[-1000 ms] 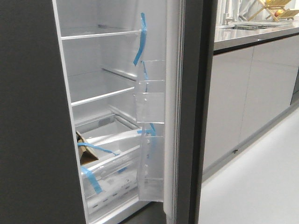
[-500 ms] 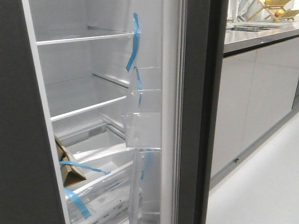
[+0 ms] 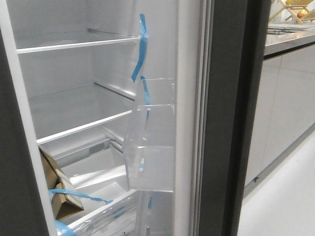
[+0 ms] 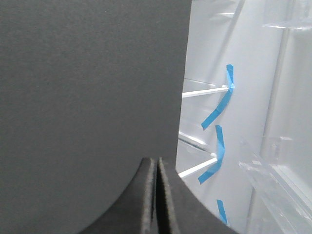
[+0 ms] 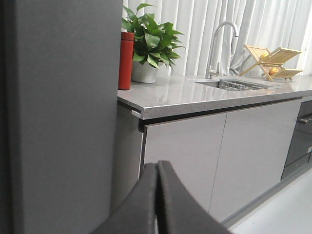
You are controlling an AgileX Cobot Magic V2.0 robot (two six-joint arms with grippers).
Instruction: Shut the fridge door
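The fridge door stands open at the right of the opening, seen edge-on in the front view. Its dark-grey slab faces right, and its white lining with a clear bin faces the shelves. In the right wrist view the door's dark outer face fills the left side. My right gripper is shut and empty, close beside it. My left gripper is shut and empty, in front of another dark-grey panel beside the opening. Neither gripper shows in the front view.
Inside the fridge are white shelves and a cardboard piece low on the left. To the right runs a counter with light-grey cabinet fronts, a red bottle, a potted plant, a sink tap and a wooden rack.
The front view has come closer to the fridge. The door's edge and the bins have shifted right and look larger, and the left dark panel has slid almost out of frame.
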